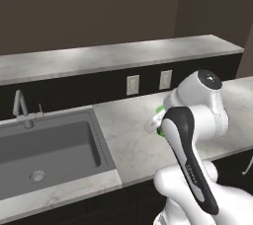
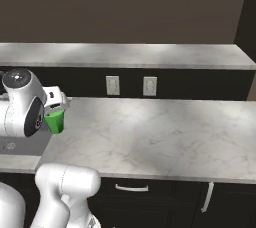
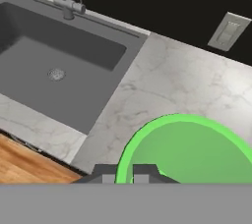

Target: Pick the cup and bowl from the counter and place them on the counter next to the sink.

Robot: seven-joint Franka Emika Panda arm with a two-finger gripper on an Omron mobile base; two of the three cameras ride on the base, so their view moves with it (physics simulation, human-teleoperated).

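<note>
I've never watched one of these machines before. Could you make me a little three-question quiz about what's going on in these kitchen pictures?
1. True or false: the green cup is standing on the counter.
2. Which is closest to the cup? A) the sink B) the two wall outlets C) the cabinet handles
3. Fill in: the fingers are pinching the cup by its ____.

Key
1. False. It hangs in the air, held by the gripper.
2. A. In the hand view the cup is over the counter right beside the sink.
3. Rim. One finger is outside the green edge, the other inside.
</note>
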